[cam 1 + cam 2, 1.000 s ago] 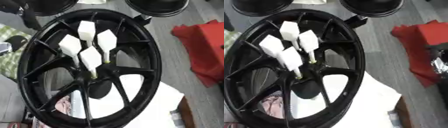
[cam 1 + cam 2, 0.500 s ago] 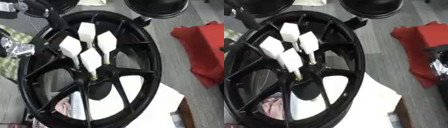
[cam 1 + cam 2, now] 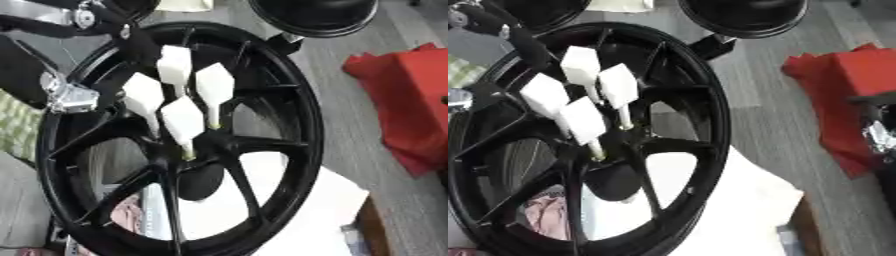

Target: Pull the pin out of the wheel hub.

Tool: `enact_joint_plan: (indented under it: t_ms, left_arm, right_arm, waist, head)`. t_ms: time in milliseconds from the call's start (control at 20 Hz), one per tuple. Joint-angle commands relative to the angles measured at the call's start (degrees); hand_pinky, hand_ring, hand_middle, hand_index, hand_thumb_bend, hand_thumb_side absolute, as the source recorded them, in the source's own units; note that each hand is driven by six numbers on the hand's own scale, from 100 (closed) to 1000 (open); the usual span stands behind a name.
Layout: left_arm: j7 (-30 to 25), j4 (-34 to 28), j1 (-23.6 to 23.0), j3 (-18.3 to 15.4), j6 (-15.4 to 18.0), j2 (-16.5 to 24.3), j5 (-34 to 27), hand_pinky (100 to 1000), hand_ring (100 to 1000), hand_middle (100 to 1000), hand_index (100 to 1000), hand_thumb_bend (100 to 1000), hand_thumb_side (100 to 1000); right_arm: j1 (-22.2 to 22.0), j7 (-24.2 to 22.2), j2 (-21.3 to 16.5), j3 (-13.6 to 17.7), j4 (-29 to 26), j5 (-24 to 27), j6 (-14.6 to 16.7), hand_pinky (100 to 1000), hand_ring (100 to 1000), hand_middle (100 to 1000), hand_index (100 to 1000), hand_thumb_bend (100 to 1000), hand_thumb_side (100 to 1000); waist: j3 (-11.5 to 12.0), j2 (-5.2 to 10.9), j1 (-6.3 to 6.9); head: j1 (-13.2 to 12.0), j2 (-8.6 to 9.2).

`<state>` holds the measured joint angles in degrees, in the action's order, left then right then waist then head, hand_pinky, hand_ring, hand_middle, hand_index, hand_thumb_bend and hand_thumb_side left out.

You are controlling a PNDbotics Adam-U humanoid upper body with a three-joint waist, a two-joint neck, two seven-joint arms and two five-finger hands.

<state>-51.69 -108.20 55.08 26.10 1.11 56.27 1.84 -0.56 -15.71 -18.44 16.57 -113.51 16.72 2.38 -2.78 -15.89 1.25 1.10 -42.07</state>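
One large black wheel hub [image 3: 262, 150] fills the middle of the scene, its spokes running out from a dark centre. Four white pins stand in a tight cluster just above that centre, each with a blocky white head on a thin stem: the top pin [image 3: 175, 65], the right pin [image 3: 213, 85], the left pin [image 3: 143, 92] and the lowest pin [image 3: 182, 120], whose stem reaches down nearest the hub's centre. All four are seated in the hub.

Two robot hands show, the right hand at the right edge by the red cloth and the left hand [image 3: 66, 95] coming in over the hub's upper left rim. Its dark fingers [image 3: 131, 42] reach along the rim toward the cluster, ending just beside the top pin and above the left pin, with the silver part of the hand lower, left of the left pin. Whether the fingers are curled or straight I cannot tell, and they have hold of nothing that I can see.

Beyond the hub's top edge sit two more dark round wheels [image 3: 315, 15]. To the hub's right lies one red cloth [image 3: 407, 100]. White paper [image 3: 745, 210] lies under the hub's lower right.
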Motion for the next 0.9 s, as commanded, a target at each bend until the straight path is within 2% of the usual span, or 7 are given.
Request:
enact_joint_plan:
  t_ms: [50, 450, 900]
  left_arm:
    - [-0.27, 0.86, 1.56, -0.06, 0.67, 0.08, 0.85, 904, 851, 825, 936, 188, 660]
    - [-0.28, 2.49, 2.13, 1.01, 1.03, -1.05, 1.94, 903, 853, 826, 935, 181, 688]
    - [-0.28, 3.38, 1.78, 1.89, 1.17, -1.49, 2.84, 875, 813, 781, 914, 152, 696]
  right_arm:
    - [0.13, -0.24, -1.15, 0.16, -1.08, -0.36, -0.11, 975, 758, 506, 591, 157, 151]
    - [0.18, -0.42, -0.97, 0.24, -1.07, -0.47, -0.21, 975, 757, 504, 591, 155, 153]
    - [0.41, -0.57, -0.80, 0.28, -1.08, -0.57, -0.12, 977, 757, 504, 592, 152, 155]
  waist:
    - [-0.11, 1.16, -0.11]
    - [-0.27, 0.96, -0.16]
    - [-0.48, 0.49, -0.20]
  head:
    - [-0.20, 0.82]
    - [-0.44, 0.76]
    - [-0.84, 0.63]
